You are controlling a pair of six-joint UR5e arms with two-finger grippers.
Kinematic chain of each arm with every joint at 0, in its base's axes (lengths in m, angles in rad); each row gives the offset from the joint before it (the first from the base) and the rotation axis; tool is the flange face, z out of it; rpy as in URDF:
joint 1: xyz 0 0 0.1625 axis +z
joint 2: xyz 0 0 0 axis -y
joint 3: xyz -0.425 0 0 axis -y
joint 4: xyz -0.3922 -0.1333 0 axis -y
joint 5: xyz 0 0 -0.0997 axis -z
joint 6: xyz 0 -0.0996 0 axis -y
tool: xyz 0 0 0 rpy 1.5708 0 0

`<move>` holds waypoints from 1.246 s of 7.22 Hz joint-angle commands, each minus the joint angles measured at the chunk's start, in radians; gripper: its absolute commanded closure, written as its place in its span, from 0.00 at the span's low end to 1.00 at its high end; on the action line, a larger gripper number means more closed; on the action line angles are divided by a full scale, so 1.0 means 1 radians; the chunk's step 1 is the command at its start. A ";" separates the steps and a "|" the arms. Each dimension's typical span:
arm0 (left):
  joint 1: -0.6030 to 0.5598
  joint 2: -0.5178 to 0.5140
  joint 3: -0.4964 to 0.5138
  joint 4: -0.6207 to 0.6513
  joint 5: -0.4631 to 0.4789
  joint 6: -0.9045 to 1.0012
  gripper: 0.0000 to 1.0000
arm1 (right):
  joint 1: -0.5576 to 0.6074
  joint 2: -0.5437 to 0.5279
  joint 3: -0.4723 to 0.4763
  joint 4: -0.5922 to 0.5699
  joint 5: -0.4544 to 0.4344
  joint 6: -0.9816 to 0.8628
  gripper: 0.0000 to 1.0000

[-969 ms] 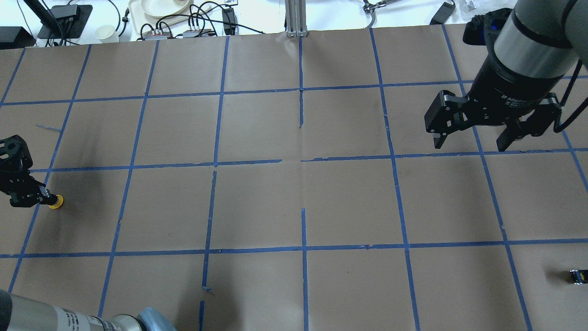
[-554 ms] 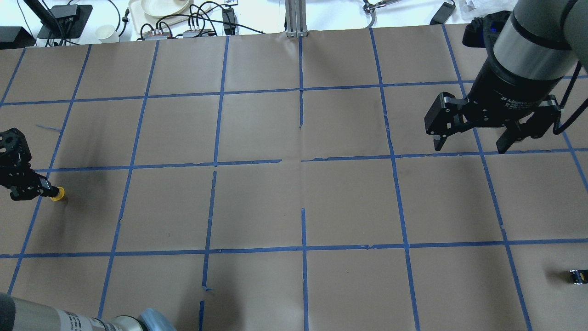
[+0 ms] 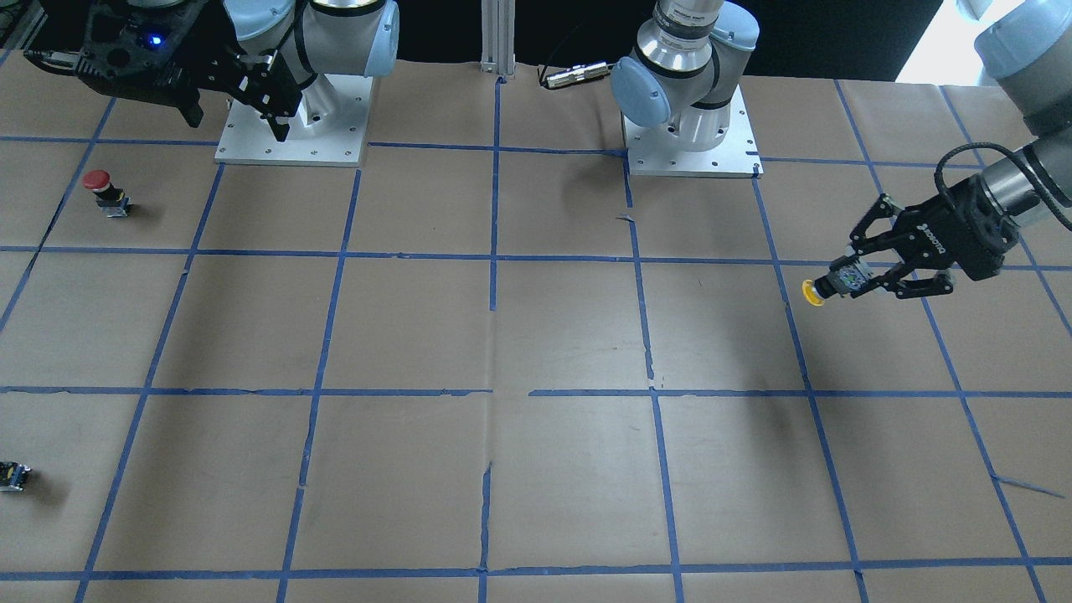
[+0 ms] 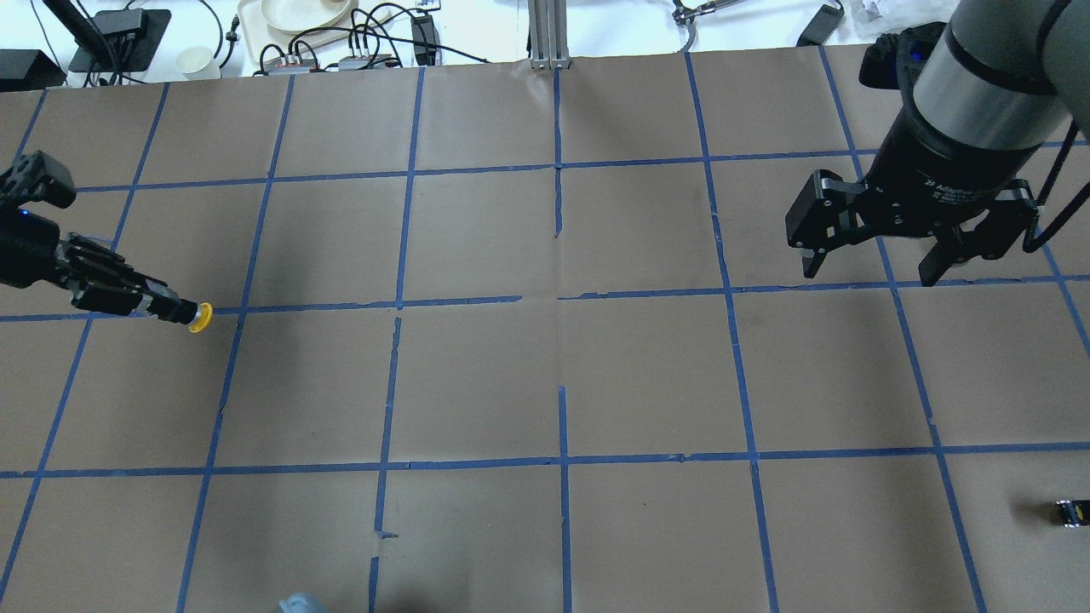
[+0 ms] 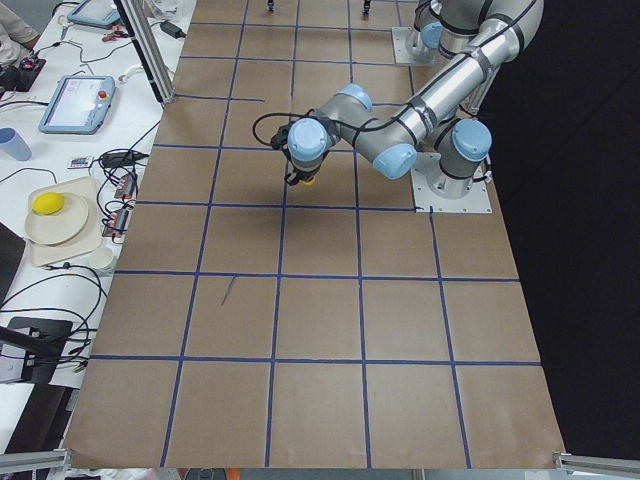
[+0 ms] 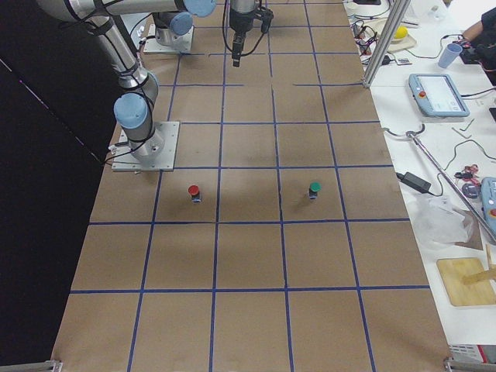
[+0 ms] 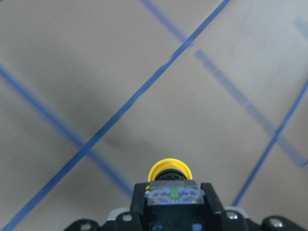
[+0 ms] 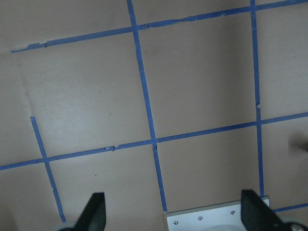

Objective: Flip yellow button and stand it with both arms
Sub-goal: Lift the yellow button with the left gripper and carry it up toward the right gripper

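The yellow button [image 4: 200, 317] is held sideways above the table at its left side, with its cap pointing toward the table's middle. My left gripper [image 4: 162, 305] is shut on the button's black-and-silver body. The front-facing view shows the button [image 3: 811, 292] and that gripper [image 3: 854, 280] at the right. The left wrist view shows the yellow cap [image 7: 169, 172] just past the fingers [image 7: 211, 202]. My right gripper [image 4: 869, 271] hangs open and empty over the far right of the table. It also shows in the front-facing view [image 3: 237, 124].
A red-capped button [image 3: 99, 180] stands near the right arm's base plate [image 3: 251, 151]. A green-capped button [image 6: 315, 188] stands beside it in the right side view. The red-capped button's body shows at the top view's right edge. Cables and dishes lie beyond the far edge.
My left gripper has carried the yellow button up off the table and toward the table's middle. The right gripper has barely moved and stays open.
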 commanded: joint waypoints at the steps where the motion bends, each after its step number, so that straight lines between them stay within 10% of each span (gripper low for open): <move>1: -0.187 0.072 0.084 -0.257 -0.225 -0.322 0.98 | -0.037 0.023 -0.010 -0.021 0.016 0.119 0.00; 5: -0.469 0.145 0.072 -0.298 -0.739 -0.724 0.98 | -0.161 0.026 -0.016 -0.047 0.580 0.384 0.00; 9: -0.571 0.143 0.035 -0.295 -1.047 -0.745 0.99 | -0.160 0.012 -0.004 -0.048 0.905 0.670 0.00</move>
